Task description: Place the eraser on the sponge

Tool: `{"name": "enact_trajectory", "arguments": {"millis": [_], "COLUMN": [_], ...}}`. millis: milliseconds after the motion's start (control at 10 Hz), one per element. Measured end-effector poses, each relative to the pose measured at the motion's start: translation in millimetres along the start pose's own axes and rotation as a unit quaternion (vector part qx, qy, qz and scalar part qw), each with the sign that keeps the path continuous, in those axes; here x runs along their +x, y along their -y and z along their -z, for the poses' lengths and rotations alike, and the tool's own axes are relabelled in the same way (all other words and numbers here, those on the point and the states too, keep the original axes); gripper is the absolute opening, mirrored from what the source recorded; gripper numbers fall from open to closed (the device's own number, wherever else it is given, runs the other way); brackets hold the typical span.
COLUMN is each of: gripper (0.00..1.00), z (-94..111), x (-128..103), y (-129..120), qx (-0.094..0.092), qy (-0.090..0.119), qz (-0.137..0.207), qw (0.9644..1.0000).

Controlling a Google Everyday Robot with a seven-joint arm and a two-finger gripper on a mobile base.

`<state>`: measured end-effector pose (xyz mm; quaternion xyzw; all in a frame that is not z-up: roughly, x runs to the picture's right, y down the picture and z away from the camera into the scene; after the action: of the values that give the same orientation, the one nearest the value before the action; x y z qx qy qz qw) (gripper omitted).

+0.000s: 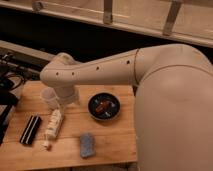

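The eraser (pixel 31 129), a long black block with a pale stripe, lies at the table's left, angled toward the front. The blue-grey speckled sponge (pixel 87 145) lies near the front edge, to the right of the eraser, with a cream-white tube (pixel 54 124) between them. My gripper (pixel 67 96) hangs under the pale arm at the back left of the table. It is above the tube's far end and well apart from both eraser and sponge.
A round black bowl (pixel 104 106) with a reddish-brown item in it sits mid-table, right of the gripper. A pale cup (pixel 49 96) stands just left of the gripper. The wooden table (pixel 117 142) ends close in front of the sponge. Dark equipment crowds the left edge.
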<state>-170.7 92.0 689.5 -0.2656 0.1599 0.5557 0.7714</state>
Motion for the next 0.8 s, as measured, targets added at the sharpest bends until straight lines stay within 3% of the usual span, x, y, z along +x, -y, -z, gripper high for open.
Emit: {"name": "enact_trajectory", "arguments": {"millis": [200, 400, 600, 800], "gripper": [0.65, 0.65, 0.65, 0.65], "z": [-0.3, -3.6, -4.3, 1.0], "x": [-3.0, -8.1, -21.8, -46.0], "y": [-6.8, -5.4, -22.3, -55.6], "qx": [-0.006, -0.03, -0.049, -0.073], "qy": [0.003, 0.009, 0.018, 0.051], "qz": [0.005, 0.006, 0.013, 0.013], "qw": [1.0, 0.9995, 0.9985, 0.9959]}}
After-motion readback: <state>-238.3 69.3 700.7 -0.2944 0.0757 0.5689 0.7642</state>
